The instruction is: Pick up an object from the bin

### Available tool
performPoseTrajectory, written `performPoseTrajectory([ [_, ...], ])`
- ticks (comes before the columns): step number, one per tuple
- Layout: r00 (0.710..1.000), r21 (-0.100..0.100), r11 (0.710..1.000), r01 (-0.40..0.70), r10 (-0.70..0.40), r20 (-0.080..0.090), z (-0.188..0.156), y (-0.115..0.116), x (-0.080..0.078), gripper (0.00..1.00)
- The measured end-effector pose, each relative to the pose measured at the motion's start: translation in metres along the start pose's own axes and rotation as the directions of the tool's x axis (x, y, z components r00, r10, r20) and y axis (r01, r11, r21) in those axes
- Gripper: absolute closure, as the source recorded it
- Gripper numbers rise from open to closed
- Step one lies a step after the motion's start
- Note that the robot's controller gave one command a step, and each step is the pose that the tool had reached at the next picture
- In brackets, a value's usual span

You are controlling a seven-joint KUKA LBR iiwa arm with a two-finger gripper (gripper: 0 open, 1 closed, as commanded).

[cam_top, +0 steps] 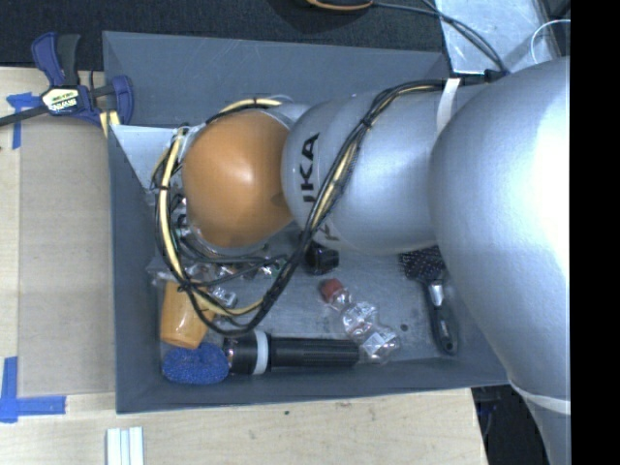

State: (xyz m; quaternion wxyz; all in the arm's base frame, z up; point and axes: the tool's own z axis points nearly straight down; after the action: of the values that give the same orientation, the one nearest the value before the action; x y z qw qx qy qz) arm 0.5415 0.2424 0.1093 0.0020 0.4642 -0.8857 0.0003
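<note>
Against the near wall of the bin (131,289) lie a blue spongy lump (194,366) and a black cylinder (291,355) with a white band. Just behind them, at the left, a tan block (181,323) lies close below the gripper (215,277). The orange wrist cover (232,177) hides whether the gripper is open or closed.

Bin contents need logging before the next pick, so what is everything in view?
Bin: one, grey, centre.
Cylinder: one, orange, lower left corner.
Spongy lump: one, blue, below cylinder.
Tube: one, black with white band, along lower wall.
Crumpled plastic: one, clear, mid floor.
Small piece: one, red, beside plastic.
Tool: one, black-handled, right.
Mesh piece: one, black, right.
Arm: one, silver, from right.
Wrist cover: one, orange, over bin's left.
</note>
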Motion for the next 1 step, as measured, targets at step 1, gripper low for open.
performPoseTrajectory([
  [1, 1.0, 0.003, 1.0, -0.001, 0.001, 0.004, -0.0159, -0.0008, -0.0012, 1.0],
])
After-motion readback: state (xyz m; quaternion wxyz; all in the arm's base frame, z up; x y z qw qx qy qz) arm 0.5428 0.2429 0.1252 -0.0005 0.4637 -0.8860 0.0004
